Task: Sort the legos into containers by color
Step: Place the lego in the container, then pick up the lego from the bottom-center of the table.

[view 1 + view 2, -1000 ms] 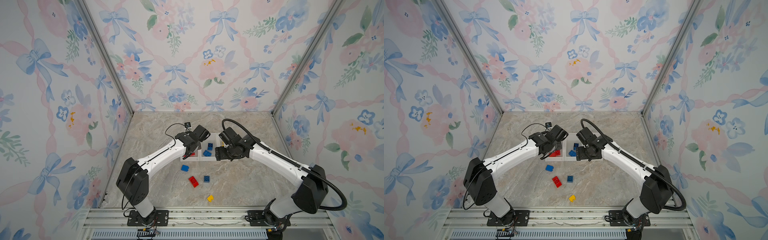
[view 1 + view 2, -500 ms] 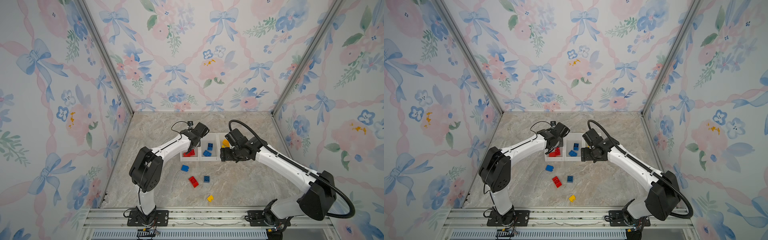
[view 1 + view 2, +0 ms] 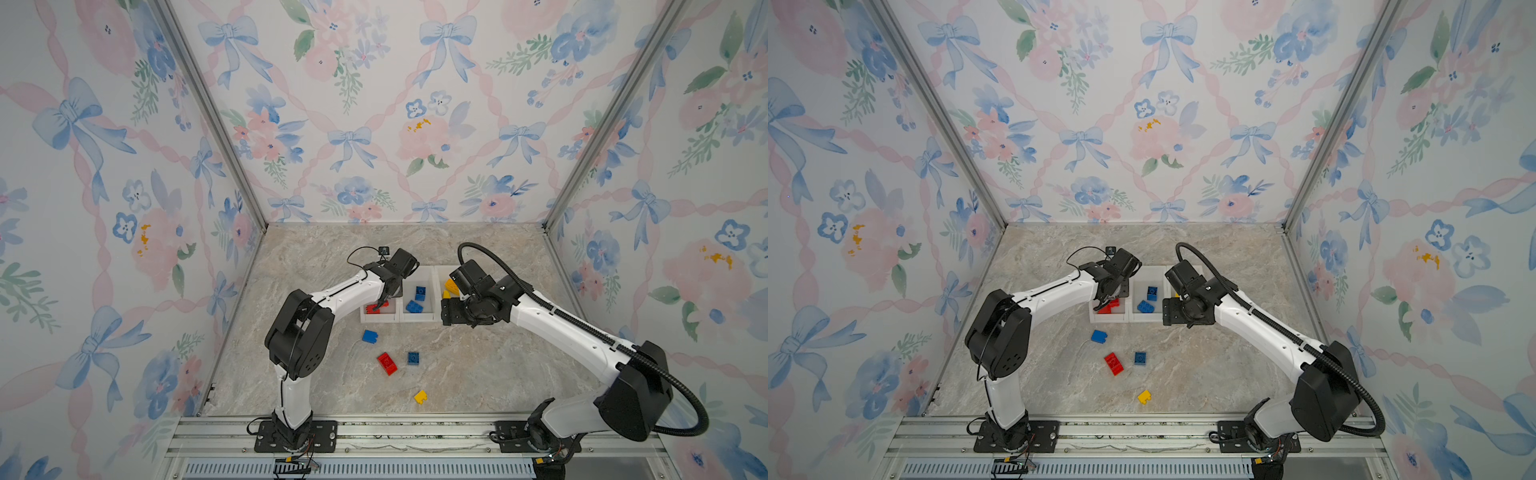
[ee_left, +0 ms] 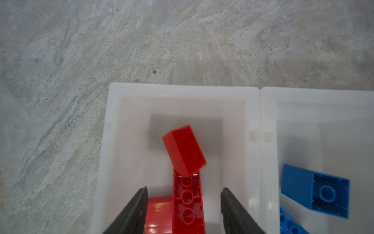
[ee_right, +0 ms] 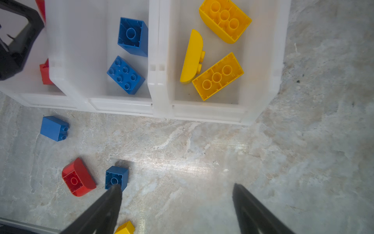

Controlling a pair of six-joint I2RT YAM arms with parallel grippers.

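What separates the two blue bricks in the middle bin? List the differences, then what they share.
Shape: the square blue brick is square with one tube inside; the six-stud blue brick is a longer rectangle.
Pose: the square blue brick shows its hollow underside; the six-stud blue brick lies studs up.
Place: the six-stud blue brick sits nearer the robot's side of the middle bin.
Shared: both are blue and lie in that bin.
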